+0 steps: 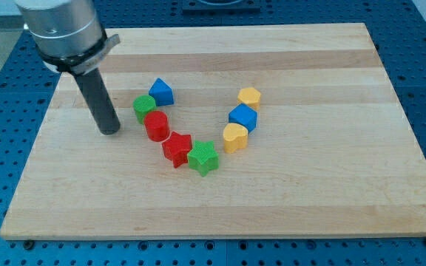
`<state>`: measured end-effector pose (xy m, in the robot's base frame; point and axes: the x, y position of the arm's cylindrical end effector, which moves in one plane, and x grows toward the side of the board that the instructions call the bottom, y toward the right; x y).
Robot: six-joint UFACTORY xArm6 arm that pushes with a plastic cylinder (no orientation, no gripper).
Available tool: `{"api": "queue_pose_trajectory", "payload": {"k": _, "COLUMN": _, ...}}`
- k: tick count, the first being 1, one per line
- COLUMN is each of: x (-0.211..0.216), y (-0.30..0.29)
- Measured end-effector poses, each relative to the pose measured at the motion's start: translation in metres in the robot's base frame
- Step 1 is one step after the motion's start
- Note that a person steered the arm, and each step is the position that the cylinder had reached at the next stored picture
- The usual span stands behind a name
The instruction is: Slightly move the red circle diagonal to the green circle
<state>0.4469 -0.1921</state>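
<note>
The red circle (pixel 156 125) stands on the wooden board, touching the green circle (pixel 144 108) that sits just up and to its left. My tip (pixel 110 131) rests on the board to the left of the red circle, a short gap away. The rod rises from the tip toward the view's top left.
A blue block (pixel 161 91) sits right of the green circle. A red star (pixel 177 148) and a green star (pixel 203 157) lie below the red circle. A yellow block (pixel 249 97), a blue cube (pixel 243 117) and a yellow heart (pixel 234 137) stand at centre right. The wooden board (pixel 309 185) ends at a blue pegboard.
</note>
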Motion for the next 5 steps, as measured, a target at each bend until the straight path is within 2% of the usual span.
{"api": "queue_pose_trajectory", "payload": {"k": 1, "x": -0.041, "y": -0.022}}
{"api": "queue_pose_trajectory", "payload": {"k": 2, "x": -0.118, "y": -0.027}}
{"api": "queue_pose_trajectory", "payload": {"k": 3, "x": -0.134, "y": -0.025}}
{"api": "queue_pose_trajectory", "payload": {"k": 5, "x": -0.09, "y": -0.018}}
